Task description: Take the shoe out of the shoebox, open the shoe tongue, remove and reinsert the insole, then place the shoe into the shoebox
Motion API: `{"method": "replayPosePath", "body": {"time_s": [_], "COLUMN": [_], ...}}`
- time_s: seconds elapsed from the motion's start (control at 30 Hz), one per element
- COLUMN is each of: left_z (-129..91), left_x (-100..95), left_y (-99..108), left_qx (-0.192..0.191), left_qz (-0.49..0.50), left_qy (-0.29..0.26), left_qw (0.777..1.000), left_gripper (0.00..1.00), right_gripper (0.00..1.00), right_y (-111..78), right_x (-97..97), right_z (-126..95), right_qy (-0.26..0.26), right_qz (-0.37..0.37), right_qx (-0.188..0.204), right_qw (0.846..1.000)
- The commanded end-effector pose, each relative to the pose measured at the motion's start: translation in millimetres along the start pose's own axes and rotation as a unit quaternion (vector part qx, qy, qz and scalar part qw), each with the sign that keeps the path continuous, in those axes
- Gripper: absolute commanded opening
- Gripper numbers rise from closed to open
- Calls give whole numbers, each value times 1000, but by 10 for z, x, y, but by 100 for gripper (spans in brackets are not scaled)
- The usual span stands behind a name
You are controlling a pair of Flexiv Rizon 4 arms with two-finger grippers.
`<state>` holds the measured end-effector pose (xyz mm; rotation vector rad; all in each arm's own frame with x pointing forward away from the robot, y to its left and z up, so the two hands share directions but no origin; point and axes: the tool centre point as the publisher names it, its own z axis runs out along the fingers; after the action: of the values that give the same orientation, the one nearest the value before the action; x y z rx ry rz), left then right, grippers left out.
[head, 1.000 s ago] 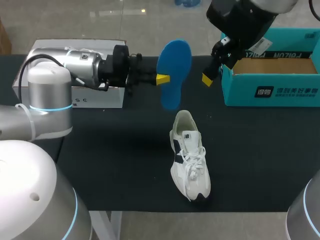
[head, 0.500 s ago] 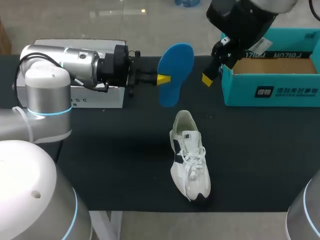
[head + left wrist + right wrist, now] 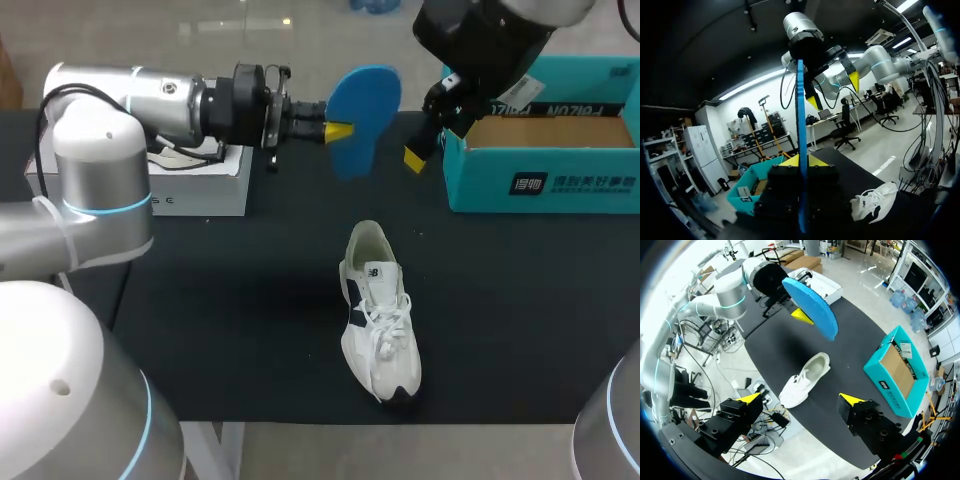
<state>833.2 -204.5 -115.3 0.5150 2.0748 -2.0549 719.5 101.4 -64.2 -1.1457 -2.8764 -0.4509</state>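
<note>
Shoe [image 3: 380, 310] is seen lying on its sole on the black table [image 3: 250, 330], near the front middle, with the heel toward the rear and the toe toward the front edge. It is white with dark patches, its laces are done up, and nothing touches it.

At the far left rear a white box [image 3: 200, 185] is set on the table. Above it the left arm [image 3: 150, 100] is stretched level toward the middle. The left gripper [image 3: 338, 130] is clamped on the blue insole [image 3: 365, 110], which is held in the air over the table's rear, well clear of the shoe. In the left wrist view the insole [image 3: 801, 125] is seen edge-on, pinched between the two yellow tips.

Further right, the right gripper [image 3: 801, 400] is held high with its fingers spread wide and nothing between them. The teal shoebox [image 3: 545, 180] is placed open at the right rear, just beside that gripper.
</note>
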Motion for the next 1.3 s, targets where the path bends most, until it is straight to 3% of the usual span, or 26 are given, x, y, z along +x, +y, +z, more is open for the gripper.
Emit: {"method": "replayPosePath", "body": {"time_s": [0.03,0.1,0.3,0.67,0.77,1.3], "left_z": [-151,-228,-346,-269,-213,-213], "left_x": [0,19,134,437,560,560], "left_y": [97,194,347,461,378,378], "left_qx": [27,7,4,-43,-72,-72], "left_qz": [229,246,314,368,306,306], "left_qy": [84,78,76,116,101,101], "left_qw": [969,966,946,922,944,944], "left_gripper": [0,0,0,0,0,0], "right_gripper": [100,100,100,100,100,100], "right_y": [7,7,7,7,7,7], "right_x": [-2,-2,-2,-2,-2,-2], "right_z": [14,14,14,14,14,14], "right_qy": [0,0,0,0,0,0], "right_qz": [0,0,0,0,0,0], "right_qx": [1,1,1,1,1,1], "right_qw": [1000,1000,1000,1000,1000,1000]}}
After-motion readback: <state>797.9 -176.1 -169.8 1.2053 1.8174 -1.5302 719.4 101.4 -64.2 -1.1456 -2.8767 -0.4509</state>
